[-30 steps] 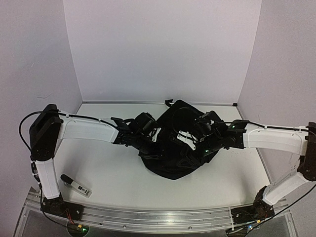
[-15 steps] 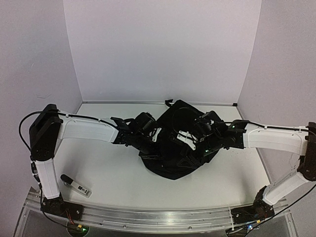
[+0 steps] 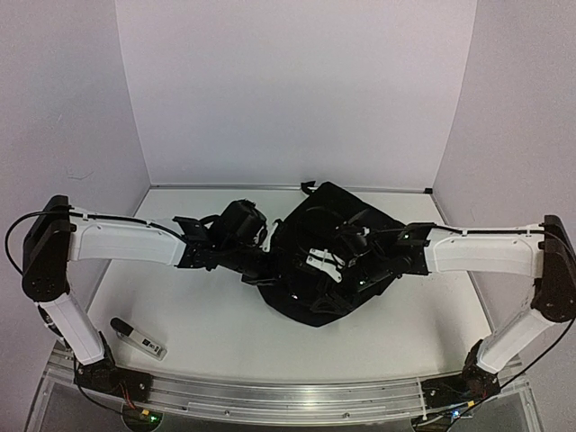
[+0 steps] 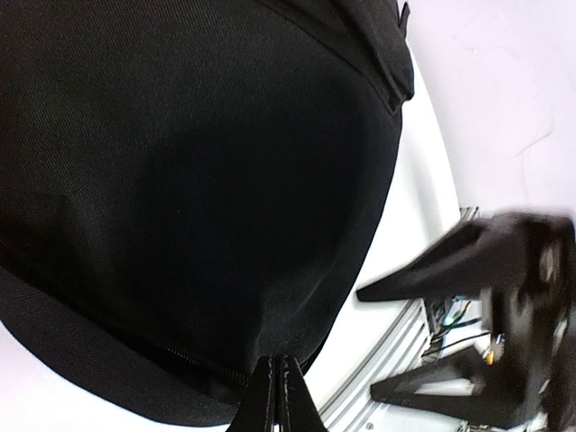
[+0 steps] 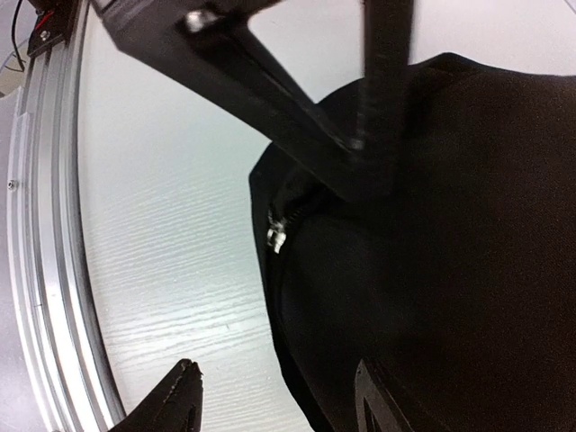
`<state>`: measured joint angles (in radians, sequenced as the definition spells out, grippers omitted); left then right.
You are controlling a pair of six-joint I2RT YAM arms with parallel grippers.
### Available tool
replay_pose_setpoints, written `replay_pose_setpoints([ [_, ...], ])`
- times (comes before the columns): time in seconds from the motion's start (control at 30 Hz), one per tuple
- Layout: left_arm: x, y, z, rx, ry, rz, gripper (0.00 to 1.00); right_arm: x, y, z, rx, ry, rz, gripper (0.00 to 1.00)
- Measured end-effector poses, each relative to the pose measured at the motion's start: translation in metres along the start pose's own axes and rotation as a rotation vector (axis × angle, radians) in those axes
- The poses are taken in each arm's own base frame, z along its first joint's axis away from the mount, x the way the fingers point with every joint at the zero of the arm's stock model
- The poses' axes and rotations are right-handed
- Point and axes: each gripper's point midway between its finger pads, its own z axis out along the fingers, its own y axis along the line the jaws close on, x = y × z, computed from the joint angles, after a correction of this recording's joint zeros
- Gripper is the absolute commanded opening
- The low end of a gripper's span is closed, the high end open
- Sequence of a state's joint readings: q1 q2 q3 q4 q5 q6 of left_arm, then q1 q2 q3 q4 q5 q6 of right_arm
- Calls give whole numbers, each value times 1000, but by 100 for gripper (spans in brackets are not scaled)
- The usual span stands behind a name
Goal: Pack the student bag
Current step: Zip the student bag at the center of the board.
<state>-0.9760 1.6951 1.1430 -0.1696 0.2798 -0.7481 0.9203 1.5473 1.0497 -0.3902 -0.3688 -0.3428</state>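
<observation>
The student bag (image 3: 328, 211) lies as a slumped black fabric heap in the middle of the table. My left gripper (image 3: 263, 270) is at its left edge. In the left wrist view the jaws of that gripper (image 4: 276, 389) are pressed together on a fold of the bag (image 4: 198, 180), just past its zipper. My right gripper (image 3: 322, 267) hovers over the bag's front. In the right wrist view it (image 5: 279, 400) stands open, one finger over the table and the other over the bag (image 5: 450, 270). A silver zipper pull (image 5: 274, 236) shows ahead of it.
A small grey and black object (image 3: 138, 337) lies near the front left corner. An aluminium rail (image 3: 297, 396) runs along the table's near edge. White walls close the back and both sides.
My left gripper has shut on the bag's edge and the left arm has drawn back to the left, pulling that edge with it. The right gripper has shifted left over the bag.
</observation>
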Motion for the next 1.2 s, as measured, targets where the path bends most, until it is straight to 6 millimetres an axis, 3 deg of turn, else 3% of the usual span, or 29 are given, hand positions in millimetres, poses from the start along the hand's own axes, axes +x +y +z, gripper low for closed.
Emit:
replay_pose_setpoints([
  [0.17, -2, 7, -1, 9, -25, -45, 0, -5, 7, 15, 35, 6, -63, 59],
  [0.27, -6, 11, -2, 16, -37, -76, 0, -9, -1, 21, 95, 3, -91, 51],
  [0.33, -9, 14, -4, 21, -49, -95, 0, -10, -10, 25, 144, 4, -106, 34],
  [0.4, -11, 17, -6, 21, -58, -113, 0, -10, -19, 29, 188, 11, -124, 7],
  [0.47, -12, 20, -9, 21, -65, -127, 0, -7, -23, 31, 215, 19, -131, 0],
  [0.63, -13, 34, -10, 4, -77, -158, 0, -2, -24, 29, 241, 23, -154, 0],
  [0.83, -20, 57, -14, -21, -94, -196, 0, -10, -20, -5, 273, -50, -183, 0],
  [1.03, -34, 71, -20, -35, -129, -220, 0, 5, -13, -20, 272, -34, -189, 3],
  [1.07, -34, 71, -20, -36, -130, -221, 0, 8, -13, -20, 269, -26, -190, 10],
  [1.17, -35, 70, -20, -21, -130, -219, 0, 13, -11, -20, 258, -6, -186, 54],
  [1.2, -35, 68, -19, -10, -129, -217, 0, 13, -10, -19, 252, -1, -185, 58],
])
